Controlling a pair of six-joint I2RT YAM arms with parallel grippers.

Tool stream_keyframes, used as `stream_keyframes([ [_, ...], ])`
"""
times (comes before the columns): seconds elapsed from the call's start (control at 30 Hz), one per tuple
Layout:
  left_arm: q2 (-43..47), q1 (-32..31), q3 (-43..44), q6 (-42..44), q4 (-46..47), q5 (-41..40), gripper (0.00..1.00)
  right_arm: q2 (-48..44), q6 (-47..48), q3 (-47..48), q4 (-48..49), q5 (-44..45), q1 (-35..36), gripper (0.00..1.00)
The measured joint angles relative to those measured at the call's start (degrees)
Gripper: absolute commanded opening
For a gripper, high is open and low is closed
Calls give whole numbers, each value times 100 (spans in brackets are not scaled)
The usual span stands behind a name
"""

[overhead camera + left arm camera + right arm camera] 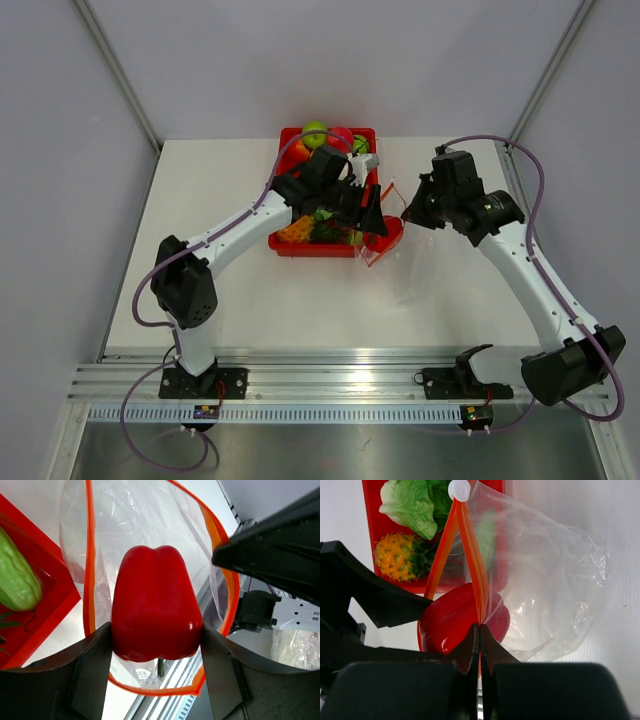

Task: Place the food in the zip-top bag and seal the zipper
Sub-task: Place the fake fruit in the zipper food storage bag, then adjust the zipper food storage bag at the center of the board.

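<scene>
**Progress.** Judged early: first of three pieces going in, nothing released.
- Glossy red lobed hard-plastic bell pepper: clamped by its sides in left gripper, poised at the open mouth of clear crinkly plastic zip-top bag, just off the near right corner of red rectangular plastic tray.
- No other food visible inside the pouch.
- Left to do, by this reading: drop the red piece, fetch the two remaining pieces from the tray, press the strip shut along its whole width.

**Bag.**
- Thin, transparent, wrinkled film, slack and catching highlights.
- Thin orange-red plastic zipper: parted into a wide loop, with a small white slider at the end nearest the tray.
- Right gripper: pinched together on one lip of that strip, lifting it beside the tray's right edge.

**In the tray.**
- Ruffled green-and-white lettuce: matte, soft-looking.
- Short bumpy pale-green cucumber piece.
- Knobbly orange pineapple, dark leaves beside it: not wanted.
</scene>
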State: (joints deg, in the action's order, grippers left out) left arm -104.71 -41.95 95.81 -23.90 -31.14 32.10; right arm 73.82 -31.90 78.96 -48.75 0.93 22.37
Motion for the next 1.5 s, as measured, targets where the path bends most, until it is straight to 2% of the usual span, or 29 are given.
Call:
stream_keyframes([
  [0.03, -17, -7, 37, -2, -7, -31, 53, -37, -7, -20, 28, -35, 0, 0],
  [0.07, -39, -13, 85, -2, -22, -48, 67, -74, -17, -39, 48, -52, 0, 0],
  [0.27, -59, -76, 409, 55, -166, -59, 90, -181, -92, -153, 92, -59, 0, 0],
  [0.3, -57, -81, 435, 74, -184, -59, 99, -181, -96, -181, 94, -59, 0, 0],
  [0.47, 57, -94, 435, 188, -345, -81, 97, -175, -111, -254, 94, -61, 0, 0],
  [0.5, 118, -94, 435, 214, -378, -85, 95, -175, -114, -254, 94, -61, 0, 0],
  [0.53, 188, -94, 435, 249, -409, -90, 85, -175, -114, -254, 94, -52, 0, 0],
  [0.57, 280, -94, 431, 271, -444, -105, 80, -175, -111, -254, 94, -44, 0, 0],
  [0.63, 522, -94, 352, 348, -481, -181, 73, -175, -111, -254, 92, -31, 0, 0],
  [0.7, 822, -87, 162, 404, -450, -328, 78, -175, -111, -254, 92, -7, 0, 0],
  [0.77, 1147, -87, -101, 426, -461, -533, 88, -177, -111, -254, 90, 2, 0, 0],
  [0.97, 1207, -92, -520, 382, -452, -960, 87, -177, -111, -254, 90, 4, 0, 0],
  [1.07, 922, -118, -643, 286, -393, -975, 79, -177, -111, -258, 90, 9, 0, 0],
  [1.17, 546, -210, -645, 164, -308, -953, 58, -190, -111, -308, 90, 42, 0, 0],
  [1.2, 435, -247, -645, 131, -284, -946, 40, -203, -109, -345, 90, 72, 0, 0],
  [1.27, 269, -299, -640, 101, -282, -940, 24, -236, -105, -413, 81, 149, 0, 0],
  [1.33, 216, -339, -640, 103, -302, -949, 2, -275, -79, -476, 20, 271, 2, 0],
  [1.5, 234, -343, -435, 225, -354, -966, 0, -382, 79, -509, -282, 804, 2, 0],
])
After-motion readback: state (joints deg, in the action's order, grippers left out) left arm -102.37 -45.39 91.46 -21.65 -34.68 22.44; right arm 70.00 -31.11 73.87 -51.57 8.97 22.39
